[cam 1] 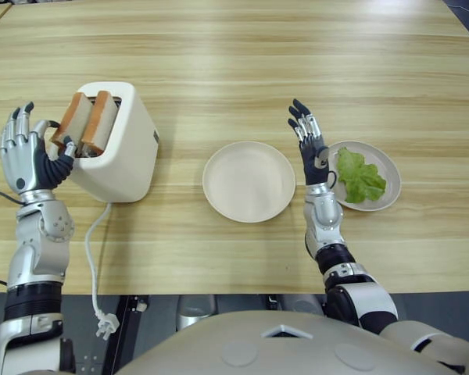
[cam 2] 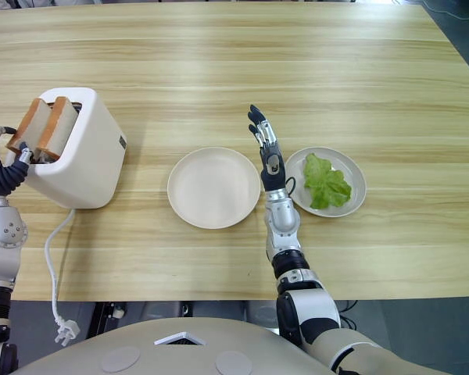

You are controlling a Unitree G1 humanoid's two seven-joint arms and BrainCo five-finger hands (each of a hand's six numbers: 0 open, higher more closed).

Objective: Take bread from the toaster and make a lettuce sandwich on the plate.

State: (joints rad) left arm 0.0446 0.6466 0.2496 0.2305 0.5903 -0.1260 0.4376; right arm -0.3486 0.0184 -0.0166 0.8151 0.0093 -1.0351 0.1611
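A cream toaster [cam 1: 125,156] stands at the left of the wooden table with two bread slices [cam 1: 87,123] sticking up from its slots. My left hand [cam 1: 27,152] is against the toaster's left side, fingers spread upward, thumb touching the base of the nearer slice, nothing grasped. An empty cream plate [cam 1: 248,181] lies in the middle. My right hand [cam 1: 311,144] is held flat and open between that plate and a grey plate [cam 1: 387,176] carrying a lettuce leaf [cam 1: 358,176].
The toaster's white cord [cam 1: 94,258] trails off the table's near edge to a plug [cam 1: 105,324]. Wide bare tabletop [cam 1: 258,55] stretches behind the plates and toaster.
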